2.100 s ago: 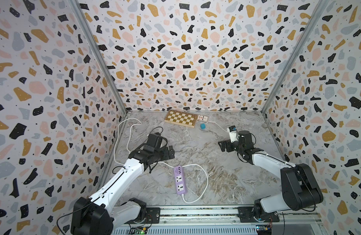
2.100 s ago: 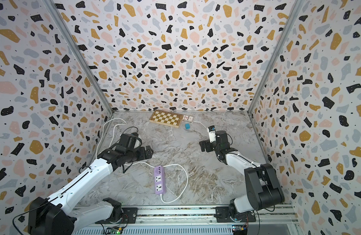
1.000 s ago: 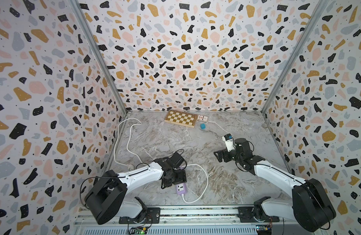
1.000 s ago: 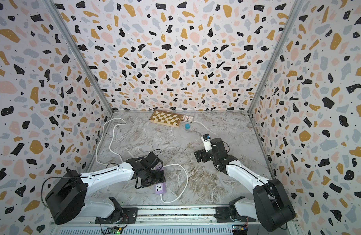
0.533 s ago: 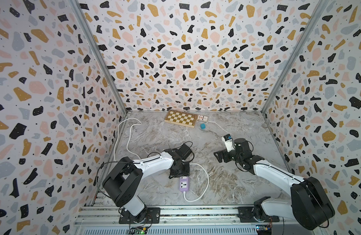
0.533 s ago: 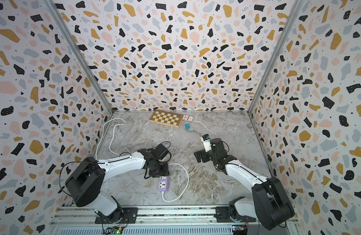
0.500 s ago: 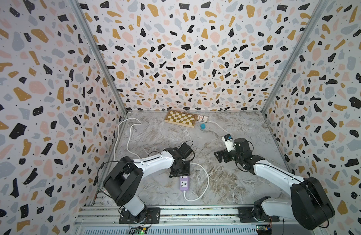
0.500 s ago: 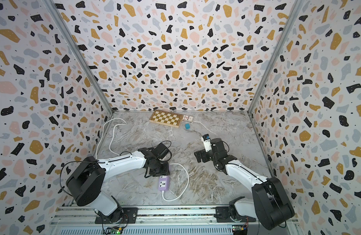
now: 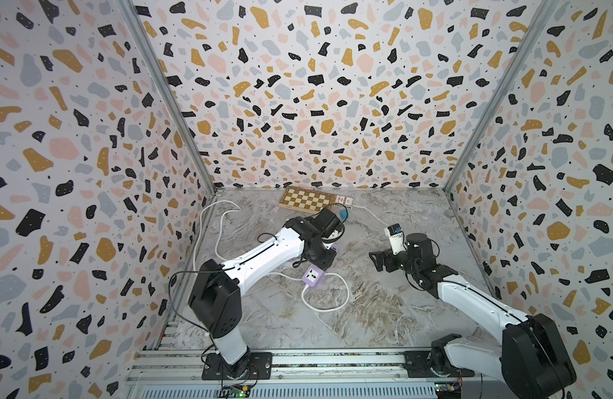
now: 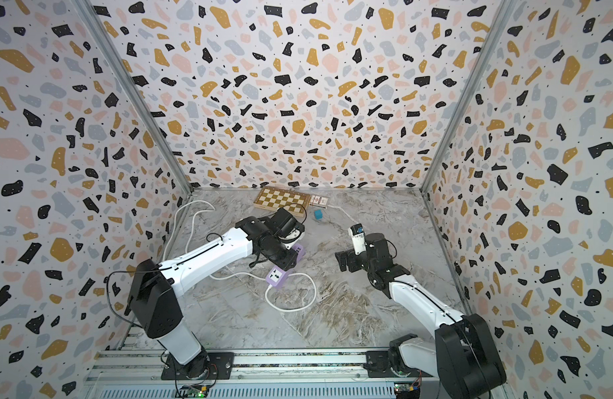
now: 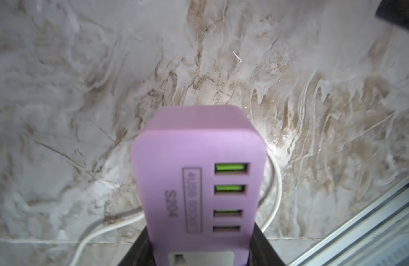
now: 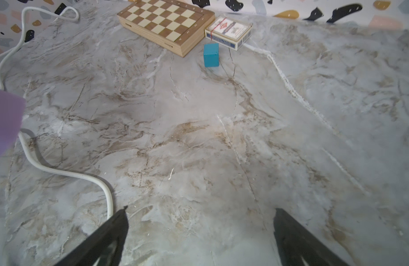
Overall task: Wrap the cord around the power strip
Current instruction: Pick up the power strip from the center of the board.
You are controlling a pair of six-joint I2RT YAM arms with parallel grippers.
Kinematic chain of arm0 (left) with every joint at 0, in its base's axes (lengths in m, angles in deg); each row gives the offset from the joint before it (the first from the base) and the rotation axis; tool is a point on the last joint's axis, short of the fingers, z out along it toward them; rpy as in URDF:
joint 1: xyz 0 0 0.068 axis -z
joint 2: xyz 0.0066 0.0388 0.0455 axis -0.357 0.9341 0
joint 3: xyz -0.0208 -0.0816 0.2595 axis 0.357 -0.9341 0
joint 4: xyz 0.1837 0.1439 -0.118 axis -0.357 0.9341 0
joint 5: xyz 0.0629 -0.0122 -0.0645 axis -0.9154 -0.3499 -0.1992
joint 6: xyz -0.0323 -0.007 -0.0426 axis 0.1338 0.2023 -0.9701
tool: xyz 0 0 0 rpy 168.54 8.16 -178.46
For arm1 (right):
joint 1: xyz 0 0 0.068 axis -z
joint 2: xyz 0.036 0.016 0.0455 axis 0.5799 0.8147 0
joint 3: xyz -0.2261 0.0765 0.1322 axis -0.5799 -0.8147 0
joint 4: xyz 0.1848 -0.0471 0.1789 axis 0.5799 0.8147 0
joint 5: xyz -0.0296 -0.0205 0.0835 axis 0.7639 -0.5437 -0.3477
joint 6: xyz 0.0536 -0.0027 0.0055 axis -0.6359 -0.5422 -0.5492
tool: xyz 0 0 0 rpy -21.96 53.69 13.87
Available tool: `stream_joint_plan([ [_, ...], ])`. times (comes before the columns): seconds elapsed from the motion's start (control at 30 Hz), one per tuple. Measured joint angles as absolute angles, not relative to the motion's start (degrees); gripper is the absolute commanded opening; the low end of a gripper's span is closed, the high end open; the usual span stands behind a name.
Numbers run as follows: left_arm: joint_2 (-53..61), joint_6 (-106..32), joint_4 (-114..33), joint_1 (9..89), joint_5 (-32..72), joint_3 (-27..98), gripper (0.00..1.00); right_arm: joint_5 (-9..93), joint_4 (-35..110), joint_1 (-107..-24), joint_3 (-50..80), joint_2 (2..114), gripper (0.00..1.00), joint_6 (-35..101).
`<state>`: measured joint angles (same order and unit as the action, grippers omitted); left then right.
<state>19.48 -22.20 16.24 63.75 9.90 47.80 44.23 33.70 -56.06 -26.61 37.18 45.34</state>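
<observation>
Our left hand (image 9: 320, 259) clamped the lilac power strip (image 9: 313, 277) mid-frame in both top views; the right hand (image 12: 200, 210) hung wide, empty. The white cord (image 12: 109, 200) looped slack below it — unwrapped. We judged best: steady the strip, let the right take cord nearby.

Lilac strip (image 11: 166, 175), lettered in dark grey; of its ports (image 11: 231, 168), the two nearest the end bright green inside, the other two dark; socket (image 11: 201, 256) white. White cord (image 12: 60, 171). Grey-white marble table (image 12: 222, 138), veined in tan and brown. White terrazzo walls (image 9: 298, 86), flecked with black, ochre, pale pink and blue-grey. Chessboard (image 12: 164, 19) chequered in brown and cream, framed in pale wood. Card box (image 12: 228, 30) white, banded in blue on its sides, printed in red on top. Teal cube (image 12: 211, 55). Left arm (image 9: 263, 257) and right arm (image 9: 470, 300) white-shelled, black at the joints. Silver-grey rail (image 9: 298, 361).
</observation>
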Motion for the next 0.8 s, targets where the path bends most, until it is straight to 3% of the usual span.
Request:
stream_joint_plan([
  [0.33, 21.46, 0.13, 18.28, 61.65, 14.79, 46.51, 0.2, 42.02, 33.72, -54.58, -30.68, 27.19, 0.99, 58.41],
  [0.8, 6.06, 17.73, 14.6, 60.29, 29.83, 30.99, 0.21, 17.76, 31.23, -58.71, -37.52, 27.39, 0.99, 75.22],
])
